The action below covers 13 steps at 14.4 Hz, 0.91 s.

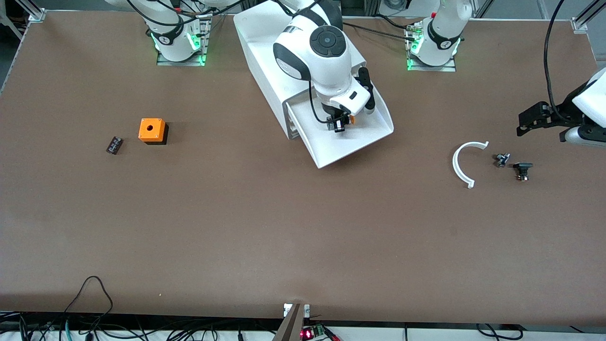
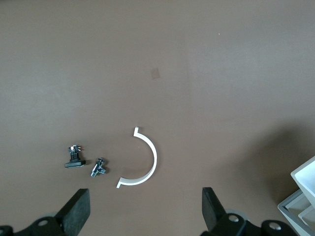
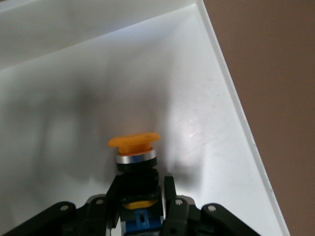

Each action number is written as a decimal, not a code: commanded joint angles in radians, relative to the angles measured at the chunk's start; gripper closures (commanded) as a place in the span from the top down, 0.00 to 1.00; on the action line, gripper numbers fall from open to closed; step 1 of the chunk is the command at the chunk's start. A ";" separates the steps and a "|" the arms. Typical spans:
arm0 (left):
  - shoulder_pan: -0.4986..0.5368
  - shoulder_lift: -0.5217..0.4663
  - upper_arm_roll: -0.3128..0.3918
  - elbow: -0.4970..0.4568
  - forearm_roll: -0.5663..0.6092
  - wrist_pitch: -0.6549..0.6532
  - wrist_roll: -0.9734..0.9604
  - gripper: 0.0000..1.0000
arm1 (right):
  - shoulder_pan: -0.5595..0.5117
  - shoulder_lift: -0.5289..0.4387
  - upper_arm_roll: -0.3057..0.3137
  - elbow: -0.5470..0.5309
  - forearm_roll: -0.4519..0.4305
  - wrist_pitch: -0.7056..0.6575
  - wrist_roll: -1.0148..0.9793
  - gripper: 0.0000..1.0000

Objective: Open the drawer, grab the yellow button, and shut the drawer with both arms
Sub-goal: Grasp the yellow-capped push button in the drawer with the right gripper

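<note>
Right gripper [image 3: 140,196] pinches button [image 3: 134,147] (base hidden).

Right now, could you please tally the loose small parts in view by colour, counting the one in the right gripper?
Orange: 2, the button in the right gripper over the open drawer, and the cube.
Black or dark: 3, the cylinder and two small parts.
White: 1, the curved strip.
Total: 6
</note>
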<state>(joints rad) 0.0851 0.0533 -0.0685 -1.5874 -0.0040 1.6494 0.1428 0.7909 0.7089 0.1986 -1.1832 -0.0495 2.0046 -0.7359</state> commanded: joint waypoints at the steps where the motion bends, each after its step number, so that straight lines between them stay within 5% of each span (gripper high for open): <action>1: -0.004 -0.001 0.003 -0.002 0.015 0.006 -0.008 1.00 | 0.008 0.015 -0.002 0.028 -0.023 -0.003 -0.002 0.32; 10: -0.004 0.013 0.003 0.006 0.015 0.007 -0.009 1.00 | -0.036 -0.092 0.005 0.022 -0.053 -0.013 0.012 0.23; 13: -0.004 0.028 0.003 0.006 0.010 0.013 -0.009 1.00 | -0.093 -0.173 0.005 -0.059 -0.056 -0.006 0.020 0.23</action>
<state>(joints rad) 0.0852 0.0660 -0.0680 -1.5874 -0.0040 1.6499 0.1427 0.7480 0.6084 0.1940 -1.1620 -0.0886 1.9983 -0.7333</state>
